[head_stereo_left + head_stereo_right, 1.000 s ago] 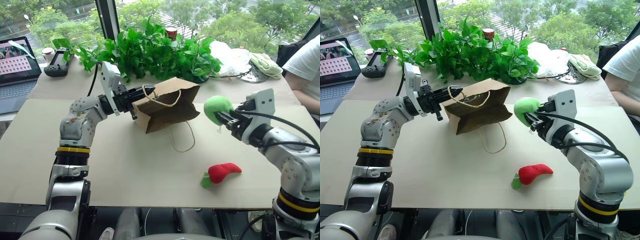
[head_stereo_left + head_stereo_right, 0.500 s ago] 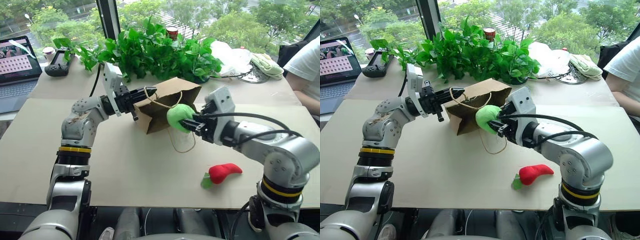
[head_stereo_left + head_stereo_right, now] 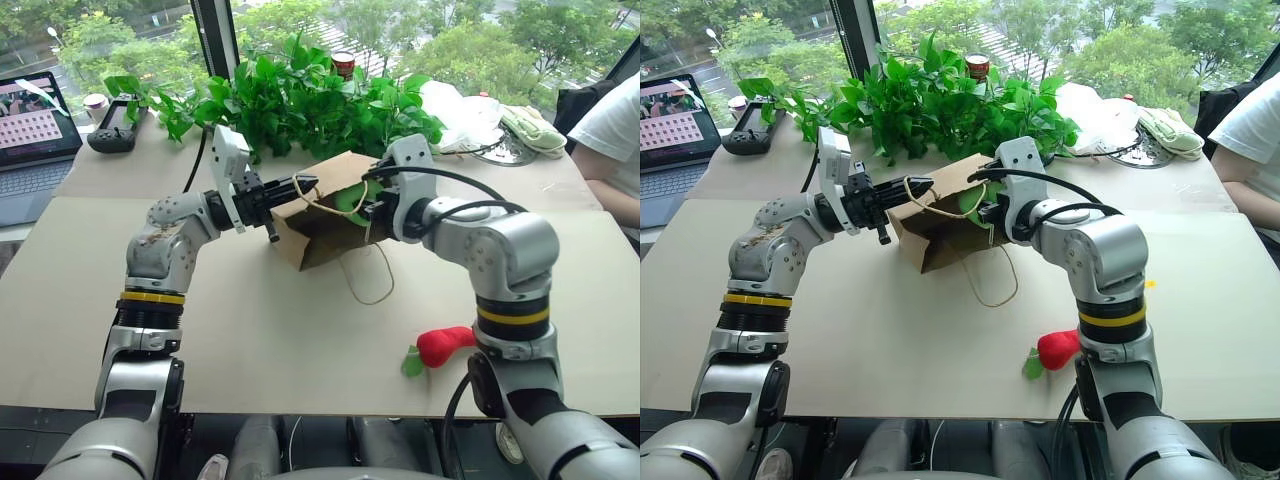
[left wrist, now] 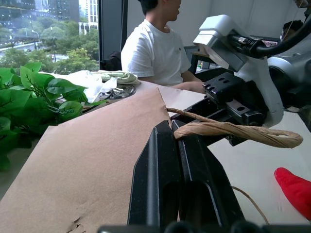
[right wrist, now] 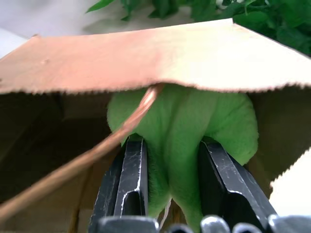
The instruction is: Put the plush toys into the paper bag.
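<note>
Green toy [image 5: 182, 126] sits inside bag [image 3: 325, 215] mouth, clamped by right gripper [image 5: 176, 167]; left gripper [image 4: 177, 141] pinches bag's rim; chili [image 3: 445, 345] lies near right.

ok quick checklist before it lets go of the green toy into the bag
1. Left gripper shut on the paper bag rim, holding the mouth open: ok.
2. Right gripper shut on the green plush toy: ok.
3. Toy past the bag's rim: ok, inside the mouth.
4. Cord handle clear of the toy: not ok, it crosses in front.
5. Room deeper in the bag: cannot tell.
6. Red chili toy waiting on the table: ok.
</note>
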You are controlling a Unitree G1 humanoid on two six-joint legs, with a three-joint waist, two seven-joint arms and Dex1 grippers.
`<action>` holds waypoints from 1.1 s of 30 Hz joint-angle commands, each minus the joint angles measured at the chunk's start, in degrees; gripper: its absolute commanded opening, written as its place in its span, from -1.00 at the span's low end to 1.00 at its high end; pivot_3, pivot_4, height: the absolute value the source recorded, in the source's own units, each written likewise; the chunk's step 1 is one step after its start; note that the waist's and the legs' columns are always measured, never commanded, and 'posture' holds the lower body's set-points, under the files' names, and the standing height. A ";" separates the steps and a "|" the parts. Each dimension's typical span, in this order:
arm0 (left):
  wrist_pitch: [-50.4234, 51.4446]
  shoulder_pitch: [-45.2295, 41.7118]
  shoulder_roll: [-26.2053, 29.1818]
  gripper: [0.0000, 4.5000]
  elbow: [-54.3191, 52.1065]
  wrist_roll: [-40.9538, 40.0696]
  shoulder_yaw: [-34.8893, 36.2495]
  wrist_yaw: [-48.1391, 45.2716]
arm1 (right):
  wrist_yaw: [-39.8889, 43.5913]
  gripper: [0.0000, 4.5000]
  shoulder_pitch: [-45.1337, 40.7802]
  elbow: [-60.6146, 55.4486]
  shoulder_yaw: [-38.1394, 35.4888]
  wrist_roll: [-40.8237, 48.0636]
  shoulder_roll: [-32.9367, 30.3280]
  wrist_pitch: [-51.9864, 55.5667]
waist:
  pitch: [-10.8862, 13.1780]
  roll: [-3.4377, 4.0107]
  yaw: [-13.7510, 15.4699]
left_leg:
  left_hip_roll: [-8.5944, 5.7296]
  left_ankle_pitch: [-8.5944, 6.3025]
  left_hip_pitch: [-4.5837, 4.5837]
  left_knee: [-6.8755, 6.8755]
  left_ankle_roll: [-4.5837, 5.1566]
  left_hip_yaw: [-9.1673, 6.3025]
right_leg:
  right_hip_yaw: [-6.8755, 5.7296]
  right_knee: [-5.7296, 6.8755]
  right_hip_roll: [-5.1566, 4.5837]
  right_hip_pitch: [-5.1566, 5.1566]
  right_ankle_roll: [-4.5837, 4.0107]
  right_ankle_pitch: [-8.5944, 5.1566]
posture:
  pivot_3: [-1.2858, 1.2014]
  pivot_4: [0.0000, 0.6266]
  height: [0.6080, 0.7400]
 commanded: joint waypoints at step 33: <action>-1.50 -1.50 0.26 -1.00 0.13 0.31 0.50 -0.36 | 23.57 0.97 23.15 -30.55 -15.73 11.42 -29.97 4.93 | 0.03 0.03 0.32 | -0.03 -0.02 -0.05 -0.04 0.04 -0.03 | -0.07 -0.20 -0.06 0.07 0.04 -0.03 | 0.03 -0.52 1.00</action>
